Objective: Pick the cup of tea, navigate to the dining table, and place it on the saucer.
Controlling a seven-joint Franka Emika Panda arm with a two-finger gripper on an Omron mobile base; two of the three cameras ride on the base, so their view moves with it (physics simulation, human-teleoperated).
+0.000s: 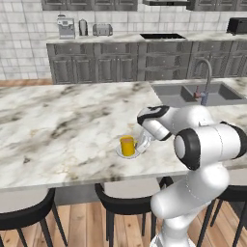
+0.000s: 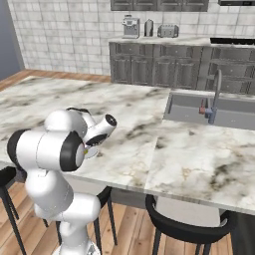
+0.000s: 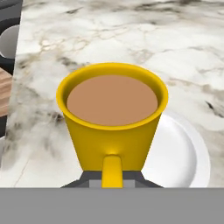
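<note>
Marble of the dining table (image 1: 58, 130) spreads under the cup of tea (image 1: 128, 145), which sits upright over the saucer (image 1: 120, 152), off-centre in the hand view (dish showing mostly to one side). The gripper (image 3: 112, 181) has its fingers clamped at the handle, cup directly ahead; whether cup touches dish I cannot tell.

The cup of tea (image 1: 127, 145) stands on the saucer (image 1: 120, 152), near the dining table's (image 1: 58, 130) front edge.

Yellow cup of tea (image 1: 128, 145) upright on saucer (image 3: 183, 153)
</note>
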